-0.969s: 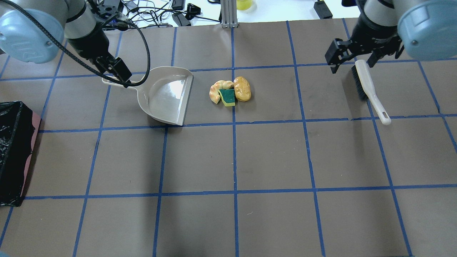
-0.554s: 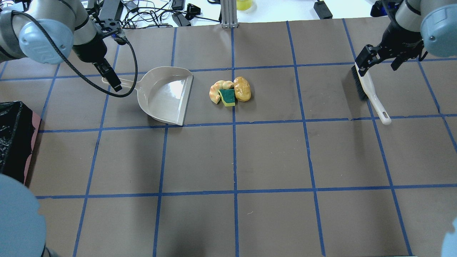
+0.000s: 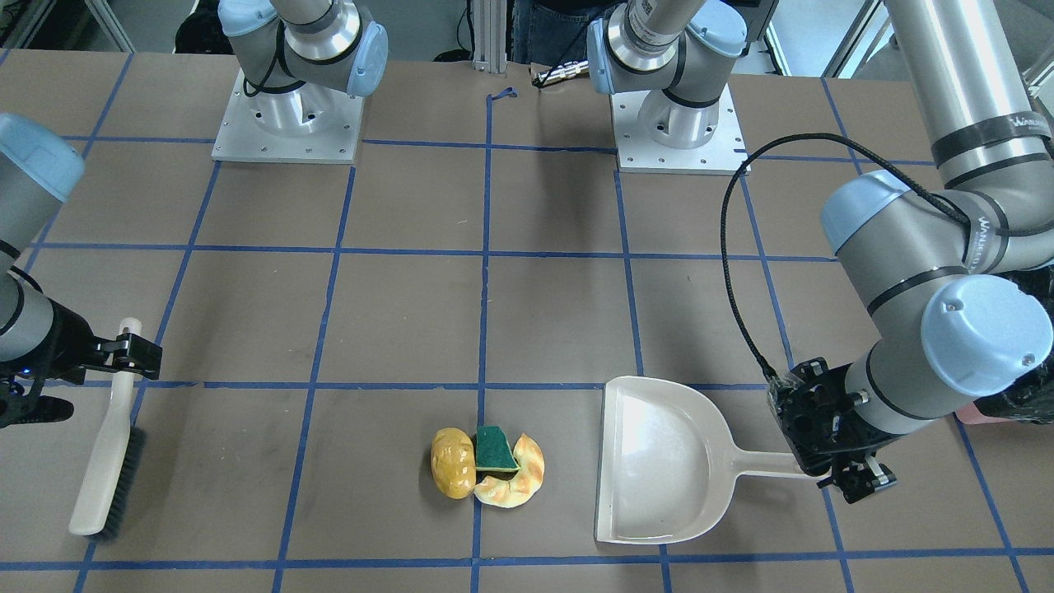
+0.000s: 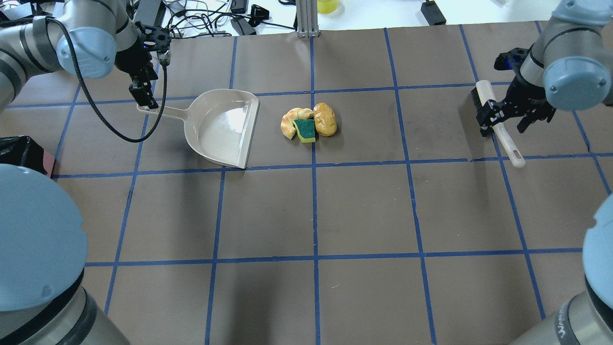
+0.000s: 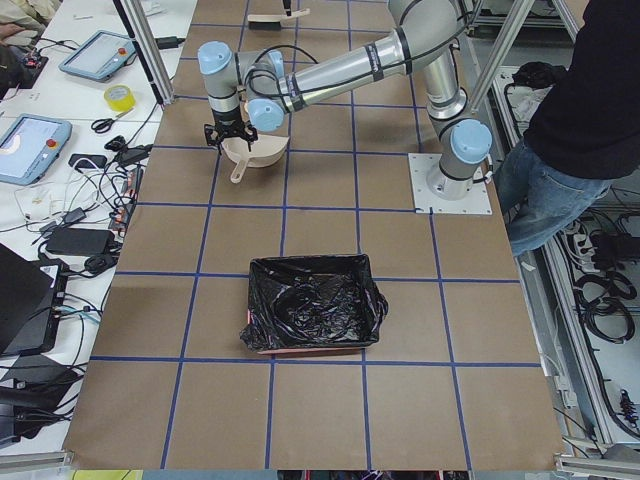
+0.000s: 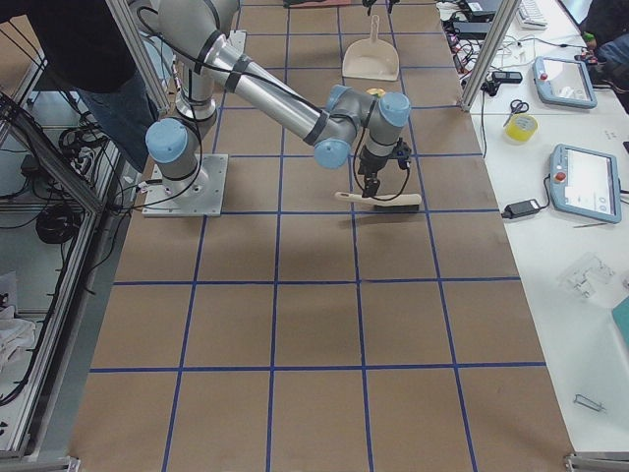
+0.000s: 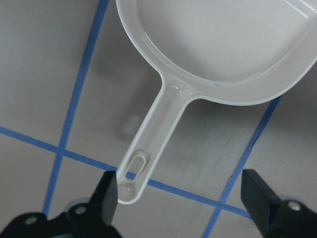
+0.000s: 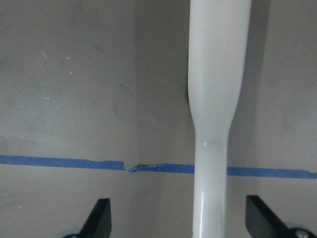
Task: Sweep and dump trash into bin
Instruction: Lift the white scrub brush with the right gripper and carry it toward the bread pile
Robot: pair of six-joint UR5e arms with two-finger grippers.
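Observation:
The trash lies in a tight cluster mid-table: a croissant (image 4: pixel 292 122), a green-and-yellow sponge (image 4: pixel 305 129) and a potato-like lump (image 4: pixel 325 119). It also shows in the front view (image 3: pixel 451 473). A beige dustpan (image 4: pixel 225 129) lies to their left with its mouth toward them. My left gripper (image 4: pixel 142 99) is open over the end of the dustpan's handle (image 7: pixel 148 148), which lies near one finger (image 7: pixel 106 198). My right gripper (image 4: pixel 504 120) is open and straddles the handle of a white brush (image 8: pixel 215 99) that lies flat (image 4: pixel 498 129). The black-lined pink bin (image 5: pixel 315 305) stands at the left edge.
The table is brown paper with a blue tape grid (image 4: pixel 313 165). My arms' elbows fill the near left corner (image 4: pixel 33 239) and near right corner (image 4: pixel 601 249) of the overhead view. Cables and devices lie beyond the far edge (image 4: pixel 230 19). An operator (image 5: pixel 580 120) stands beside the robot base.
My right gripper moved from the brush's bristle end along it to its handle. My left gripper shifted left to the tip of the dustpan's handle. The trash, dustpan and brush have not moved.

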